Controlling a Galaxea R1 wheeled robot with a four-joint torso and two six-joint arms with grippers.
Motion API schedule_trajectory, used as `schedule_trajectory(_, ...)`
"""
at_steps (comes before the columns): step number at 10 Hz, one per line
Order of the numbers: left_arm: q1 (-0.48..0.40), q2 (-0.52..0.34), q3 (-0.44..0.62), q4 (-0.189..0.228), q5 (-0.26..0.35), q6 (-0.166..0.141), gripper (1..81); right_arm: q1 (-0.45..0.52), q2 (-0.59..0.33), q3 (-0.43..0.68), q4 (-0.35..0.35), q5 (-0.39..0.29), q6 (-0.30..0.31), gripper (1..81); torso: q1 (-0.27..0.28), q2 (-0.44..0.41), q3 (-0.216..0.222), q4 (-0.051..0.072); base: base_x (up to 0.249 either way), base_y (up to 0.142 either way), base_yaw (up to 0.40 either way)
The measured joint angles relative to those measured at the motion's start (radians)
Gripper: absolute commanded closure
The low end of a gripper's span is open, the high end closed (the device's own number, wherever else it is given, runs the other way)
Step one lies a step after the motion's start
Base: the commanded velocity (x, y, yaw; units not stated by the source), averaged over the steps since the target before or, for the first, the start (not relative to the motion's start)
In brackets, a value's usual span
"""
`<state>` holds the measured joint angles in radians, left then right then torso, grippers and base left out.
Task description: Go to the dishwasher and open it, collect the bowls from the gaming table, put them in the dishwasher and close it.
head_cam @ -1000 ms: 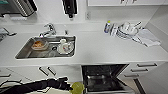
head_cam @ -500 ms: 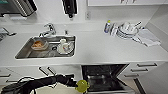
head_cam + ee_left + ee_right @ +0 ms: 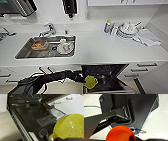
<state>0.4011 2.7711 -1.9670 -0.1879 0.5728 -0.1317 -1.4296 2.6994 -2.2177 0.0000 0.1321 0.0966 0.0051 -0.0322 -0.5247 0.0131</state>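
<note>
Dishwasher (image 3: 106,75): built in under the table (image 3: 100,50), below and to the right of the sink (image 3: 47,47); its door (image 3: 37,119) is folded down and the dark inside shows.
Door, left wrist view: inner face up, with a grey detergent box (image 3: 45,120) and a round cap (image 3: 43,133) set in it.
Yellow bowl (image 3: 90,82): held above the lowered door of the dishwasher, just at its left edge; it has small holes in its wall and a handle (image 3: 52,137).
Left claw (image 3: 83,79): closed on the yellow bowl at the handle side; the arm (image 3: 50,78) comes in from the lower left, in front of the cabinets left of the dishwasher.
Orange bowl (image 3: 120,133): shows close in the right wrist view, in front of dark robot parts and a pale floor (image 3: 157,125); I cannot place it relative to the dishwasher.
Right claw: I cannot tell whether it is open or closed.
Sink: steel, set in the table to the upper left of the dishwasher; it holds an orange dish (image 3: 38,45) and white crockery (image 3: 65,47); the tap (image 3: 47,30) stands behind it.
Plates (image 3: 126,30): stacked on the table, above and right of the dishwasher, with a bottle (image 3: 107,26) just to their left and a cloth (image 3: 147,37) to their right.
Drawers (image 3: 145,68): white with dark handles, directly right of the dishwasher.
</note>
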Motion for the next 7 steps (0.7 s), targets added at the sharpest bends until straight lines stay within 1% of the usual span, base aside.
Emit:
schedule_trajectory(2, -0.001, 0.068, -0.010, 0.000, -0.016, -0.005, 81.1, 0.000, 0.000, 0.000, 0.000, 0.000, 0.000, 81.1, 0.000, 0.000, 0.000, 0.000, 0.000, 0.000, 0.000)
schedule_trajectory(5, 0.000, 0.152, -0.022, 0.000, -0.020, -0.022, 81.1, 0.004, 0.016, 0.000, 0.000, 0.000, 0.000, 81.1, 0.000, 0.000, 0.000, 0.000, 0.000, 0.000, 0.000)
schedule_trajectory(6, -0.001, 0.174, -0.022, 0.000, -0.020, -0.012, 1.0, 0.003, 0.014, 0.000, 0.000, 0.000, 0.000, 81.1, 0.000, 0.000, 0.000, 0.000, 0.000, 0.000, 0.000)
schedule_trajectory(7, 0.000, 0.187, -0.022, -0.001, -0.020, -0.024, 1.0, 0.004, 0.012, 0.000, 0.000, 0.000, 0.000, 81.1, 0.000, 0.000, 0.000, 0.000, 0.000, 0.000, 0.000)
